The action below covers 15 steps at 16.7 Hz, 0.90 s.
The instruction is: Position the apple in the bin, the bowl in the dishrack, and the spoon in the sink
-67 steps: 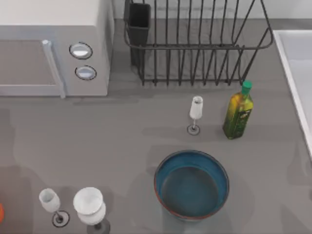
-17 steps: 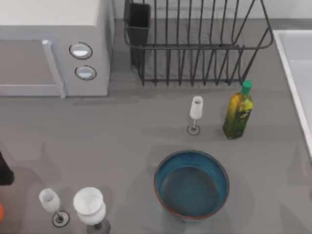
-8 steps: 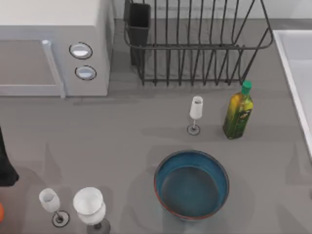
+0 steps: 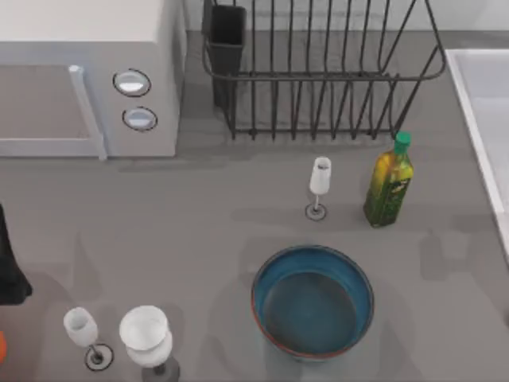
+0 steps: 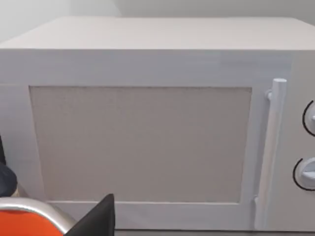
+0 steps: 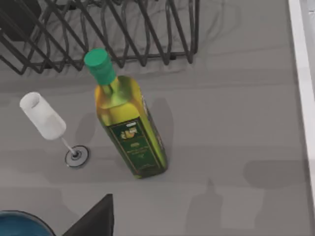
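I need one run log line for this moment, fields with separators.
left arm: at table's left edge | bowl: on table, untouched | dishrack: no bowl inside | bottle: upright beside glass

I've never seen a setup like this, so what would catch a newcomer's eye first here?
Probably the big blue bowl at the table's front middle, and behind it the black wire dishrack at the back. A white microwave fills the back left corner, and a green-capped oil bottle stands beside a small wine glass.

We see open grey tabletop (image 4: 199, 239) mid-table; tall green-capped oil bottle (image 4: 389, 185) and slim wine glass (image 4: 319, 185) stand in front of the black wire dishrack (image 4: 318, 76).
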{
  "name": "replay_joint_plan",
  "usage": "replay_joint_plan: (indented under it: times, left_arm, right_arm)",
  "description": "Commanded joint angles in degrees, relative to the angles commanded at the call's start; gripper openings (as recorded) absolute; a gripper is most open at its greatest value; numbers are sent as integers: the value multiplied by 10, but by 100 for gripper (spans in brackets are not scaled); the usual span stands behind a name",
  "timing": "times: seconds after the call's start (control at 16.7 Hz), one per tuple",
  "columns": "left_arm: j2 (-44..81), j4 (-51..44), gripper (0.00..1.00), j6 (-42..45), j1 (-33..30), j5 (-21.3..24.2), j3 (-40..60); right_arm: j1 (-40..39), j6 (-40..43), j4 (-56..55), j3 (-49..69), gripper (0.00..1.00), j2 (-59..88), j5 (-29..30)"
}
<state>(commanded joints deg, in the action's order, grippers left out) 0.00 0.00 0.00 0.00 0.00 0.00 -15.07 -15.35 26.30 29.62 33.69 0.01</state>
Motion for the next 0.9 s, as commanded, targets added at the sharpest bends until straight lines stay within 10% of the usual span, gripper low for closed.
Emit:
replay_joint_plan:
  times: [0.9]
  left_arm:
    - [0, 0, 100, 0, 0, 0, 0]
  right_arm:
    - [-243, -247, 427, 496, 100, 665, 0]
